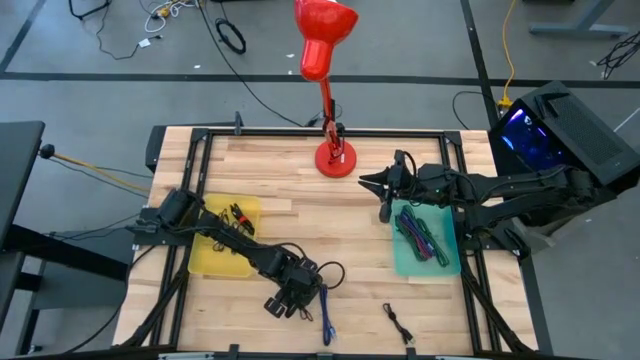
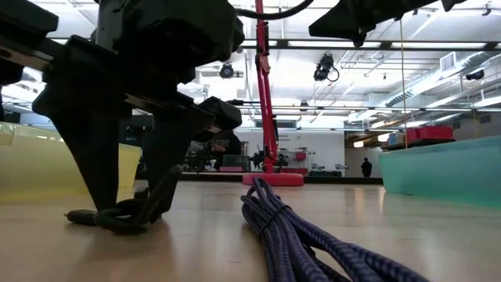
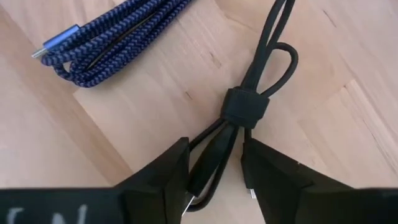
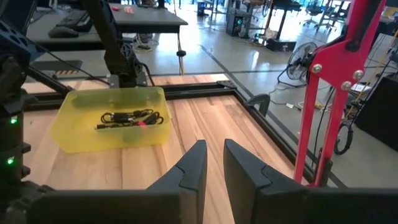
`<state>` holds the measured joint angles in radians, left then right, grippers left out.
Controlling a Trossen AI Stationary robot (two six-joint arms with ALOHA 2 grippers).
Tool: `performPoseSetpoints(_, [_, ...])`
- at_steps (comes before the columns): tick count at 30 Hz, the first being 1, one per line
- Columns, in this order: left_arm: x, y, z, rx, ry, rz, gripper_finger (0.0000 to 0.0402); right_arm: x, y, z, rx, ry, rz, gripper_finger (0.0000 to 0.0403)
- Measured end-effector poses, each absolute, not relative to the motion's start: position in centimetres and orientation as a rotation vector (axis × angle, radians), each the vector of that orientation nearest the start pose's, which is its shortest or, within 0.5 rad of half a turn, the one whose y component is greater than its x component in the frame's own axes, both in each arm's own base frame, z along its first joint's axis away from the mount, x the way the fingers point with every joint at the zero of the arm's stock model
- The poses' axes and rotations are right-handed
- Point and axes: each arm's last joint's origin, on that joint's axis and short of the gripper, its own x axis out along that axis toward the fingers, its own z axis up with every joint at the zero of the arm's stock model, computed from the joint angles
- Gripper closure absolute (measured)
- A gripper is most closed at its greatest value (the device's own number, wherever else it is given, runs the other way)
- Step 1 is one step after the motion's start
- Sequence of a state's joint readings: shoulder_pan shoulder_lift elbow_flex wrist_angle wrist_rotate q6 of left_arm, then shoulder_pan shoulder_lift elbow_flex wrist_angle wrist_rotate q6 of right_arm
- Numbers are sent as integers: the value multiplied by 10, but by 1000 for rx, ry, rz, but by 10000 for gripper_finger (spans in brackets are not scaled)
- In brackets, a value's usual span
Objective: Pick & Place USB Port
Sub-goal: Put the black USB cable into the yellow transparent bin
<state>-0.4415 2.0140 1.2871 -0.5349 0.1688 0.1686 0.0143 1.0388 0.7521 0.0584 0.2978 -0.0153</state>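
A tied black cable [image 3: 244, 107] lies on the wooden table [image 1: 300, 180], and it also shows in the high view [image 1: 328, 270]. My left gripper [image 3: 216, 180] is low over it, open, with one finger on each side of the strands just below the tie band. The low view shows the fingers [image 2: 160, 188] reaching down to the cable [image 2: 113, 219] on the table. A blue braided cable [image 3: 106, 37] lies beside it. My right gripper [image 1: 378, 187] hangs empty over the table by the teal tray [image 1: 405, 262], its fingers [image 4: 196, 163] only a narrow gap apart. My left gripper's fingers come from above, pointing down, and stand across the black cable's looped strands [image 3: 214, 158] below the tie band. The strands fill the gap between them. I cannot tell whether the fingers touch the cable. The cable lies on the table.
A yellow tray [image 1: 205, 262] at the left holds a black cable. The teal tray holds purple and green cables [image 1: 422, 238]. A red lamp [image 1: 335, 158] stands at the far middle. Another small black cable [image 1: 400, 323] lies near the front edge.
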Motion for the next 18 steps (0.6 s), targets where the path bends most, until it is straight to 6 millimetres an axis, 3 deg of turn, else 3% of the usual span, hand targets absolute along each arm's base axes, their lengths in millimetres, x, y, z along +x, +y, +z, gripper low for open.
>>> performPoseSetpoints(4, [346, -168, 132, 336, 1228, -605, 279, 232, -5, 298, -51, 223, -280, 347])
performPoseSetpoints(9, [347, -164, 131, 338, 1238, -589, 380, 232, -5, 298, -51, 225, -280, 347])
performPoseSetpoints(18, [344, -148, 140, 298, 1297, -402, 381, 232, -5, 297, -51, 227, -280, 347])
